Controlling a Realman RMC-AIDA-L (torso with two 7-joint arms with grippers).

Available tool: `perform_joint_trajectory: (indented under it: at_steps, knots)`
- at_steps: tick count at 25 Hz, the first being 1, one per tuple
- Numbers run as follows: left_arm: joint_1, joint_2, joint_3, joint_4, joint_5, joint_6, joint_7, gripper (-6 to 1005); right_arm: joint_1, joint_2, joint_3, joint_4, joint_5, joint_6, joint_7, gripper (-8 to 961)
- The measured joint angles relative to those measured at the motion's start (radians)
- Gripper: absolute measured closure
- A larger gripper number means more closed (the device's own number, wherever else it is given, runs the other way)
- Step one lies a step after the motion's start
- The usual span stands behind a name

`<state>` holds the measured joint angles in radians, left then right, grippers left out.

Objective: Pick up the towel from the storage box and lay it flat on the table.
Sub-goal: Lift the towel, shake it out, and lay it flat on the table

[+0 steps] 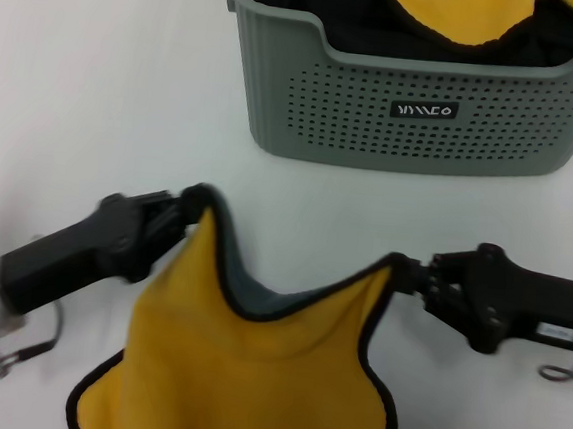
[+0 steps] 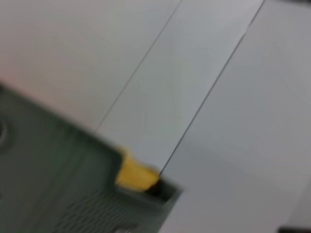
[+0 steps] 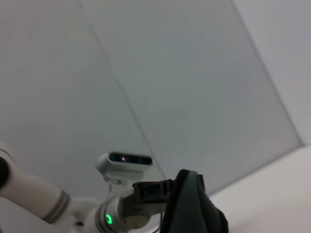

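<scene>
The towel hangs spread between my two grippers above the near part of the white table. Its yellow side faces the head view, and a strip of the dark grey-green side shows along the sagging top edge. My left gripper is shut on the towel's upper left corner. Shut on the upper right corner is my right gripper. The towel's lower edge runs out of the head view. The grey-green storage box stands behind it. In the right wrist view the towel's dark side is close up.
Other yellow and dark cloths lie bunched in the storage box. The left wrist view shows a corner of the storage box with a bit of yellow cloth at its rim. Bare table stretches left of the box.
</scene>
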<state>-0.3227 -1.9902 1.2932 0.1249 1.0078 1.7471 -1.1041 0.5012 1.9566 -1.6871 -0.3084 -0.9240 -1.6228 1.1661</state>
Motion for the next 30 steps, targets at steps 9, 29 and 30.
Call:
perform_joint_trajectory:
  at_steps: [9, 29, 30]
  knots:
    - [-0.100, -0.040, -0.002, 0.024, 0.029, -0.334, 0.000, 976, 0.019, 0.033, 0.000, 0.008, -0.001, 0.267, 0.028, 833]
    - [-0.074, -0.040, -0.011, 0.253, 0.154, -0.561, 0.128, 976, 0.043, 0.055, 0.048, -0.007, 0.007, 0.485, 0.029, 819]
    - [-0.069, -0.038, -0.011, 0.264, 0.155, -0.571, 0.138, 976, 0.043, 0.055, 0.052, -0.009, 0.006, 0.485, 0.027, 818]
